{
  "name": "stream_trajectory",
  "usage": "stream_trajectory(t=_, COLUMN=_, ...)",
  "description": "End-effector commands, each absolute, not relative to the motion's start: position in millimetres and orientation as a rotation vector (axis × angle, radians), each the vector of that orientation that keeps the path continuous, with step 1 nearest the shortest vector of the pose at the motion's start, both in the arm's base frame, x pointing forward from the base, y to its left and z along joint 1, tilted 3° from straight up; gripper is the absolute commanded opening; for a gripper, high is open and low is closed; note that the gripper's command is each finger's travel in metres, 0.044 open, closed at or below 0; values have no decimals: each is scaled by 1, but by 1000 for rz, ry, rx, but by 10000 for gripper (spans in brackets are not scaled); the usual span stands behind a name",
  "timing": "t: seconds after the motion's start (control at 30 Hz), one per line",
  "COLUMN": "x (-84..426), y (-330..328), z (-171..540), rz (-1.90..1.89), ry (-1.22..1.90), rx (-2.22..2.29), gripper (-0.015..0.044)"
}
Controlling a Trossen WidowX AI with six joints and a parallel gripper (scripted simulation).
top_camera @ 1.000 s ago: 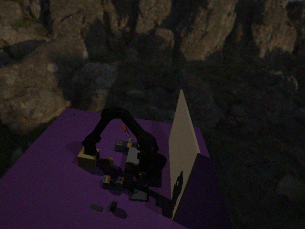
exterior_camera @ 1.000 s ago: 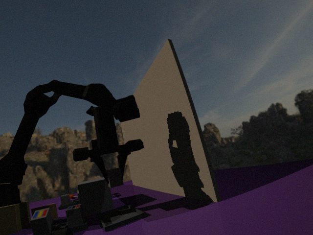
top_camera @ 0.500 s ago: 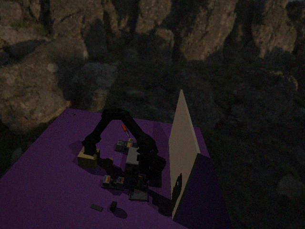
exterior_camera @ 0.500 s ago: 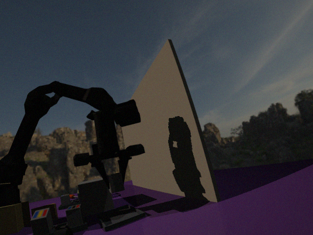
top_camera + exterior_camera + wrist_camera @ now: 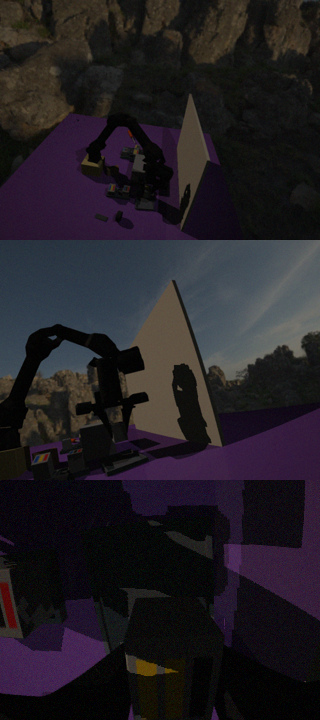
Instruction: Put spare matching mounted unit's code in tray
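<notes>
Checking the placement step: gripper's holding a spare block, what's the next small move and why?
Probably lower a little further, then open. The gripper is shut on the spare block and appears to be above the grey tray, though the dim views leave unclear whether the block rests in it.

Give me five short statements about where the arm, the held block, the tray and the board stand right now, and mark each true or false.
1. The end effector is shut on a dark block. True.
2. The tall beige board lies flat on the purple table. False: it stands upright.
3. The orange-handled screwdriver lies on the table behind the arm. True.
4. The grey tray stands on top of the board. False: it rests on the table.
5. The arm's base sits on a tan block. True.
</notes>
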State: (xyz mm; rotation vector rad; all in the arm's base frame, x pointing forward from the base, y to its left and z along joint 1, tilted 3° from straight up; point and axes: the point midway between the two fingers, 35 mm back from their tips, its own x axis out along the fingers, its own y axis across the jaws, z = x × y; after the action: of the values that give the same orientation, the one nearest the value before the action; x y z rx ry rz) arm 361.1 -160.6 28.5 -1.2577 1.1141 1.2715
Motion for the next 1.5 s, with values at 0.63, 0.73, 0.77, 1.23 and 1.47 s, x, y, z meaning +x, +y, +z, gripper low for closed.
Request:
stream_trajectory(t=0.63, x=358, y=-158, z=6, rz=1269, ry=1116, rx=-1251, gripper=0)
stream_trajectory(t=0.73, x=358, y=-157, z=3, rz=1269, ry=1116, rx=-1251, gripper=0)
stream_trajectory(t=0.77, x=358, y=-157, z=2, rz=1269, ry=1116, rx=-1251, gripper=0)
stream_trajectory(t=1.23, x=356, y=-155, z=-10, rz=1270, ry=1116, rx=-1251, gripper=0)
stream_trajectory(t=1.47, x=354, y=-154, z=-16, rz=1270, ry=1116, rx=-1251, gripper=0)
